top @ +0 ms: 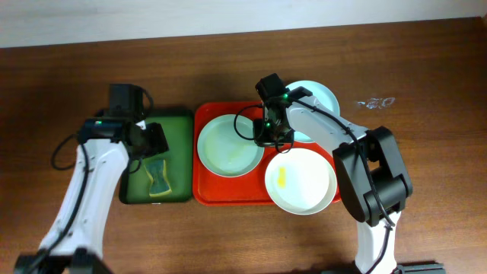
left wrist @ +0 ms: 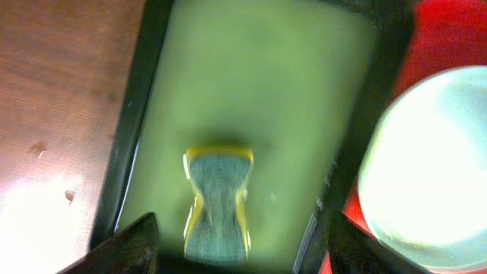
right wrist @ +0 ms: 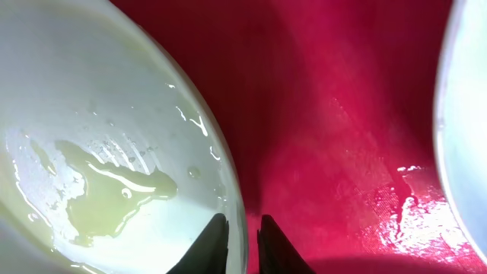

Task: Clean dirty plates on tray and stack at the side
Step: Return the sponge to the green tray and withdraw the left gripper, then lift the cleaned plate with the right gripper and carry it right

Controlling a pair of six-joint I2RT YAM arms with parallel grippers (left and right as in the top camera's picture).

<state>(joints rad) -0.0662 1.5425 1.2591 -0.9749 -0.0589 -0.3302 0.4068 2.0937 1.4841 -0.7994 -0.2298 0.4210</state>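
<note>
Overhead: the red tray (top: 204,190) lies mid-tabletop (top: 426,61). A mint plate (top: 228,148) sits on its left half, a white plate (top: 304,190) with a yellow smear overhangs its lower right corner, and a third plate (top: 323,97) is at its upper right. A green tray (top: 179,122) adjoins its left edge.

Left wrist: the left fingers (left wrist: 243,247) are spread wide and empty above a sponge (left wrist: 218,202) in the green tray.

Right wrist: the right fingers (right wrist: 240,243), almost together, straddle the mint plate's rim. I cannot tell whether they pinch it.
</note>
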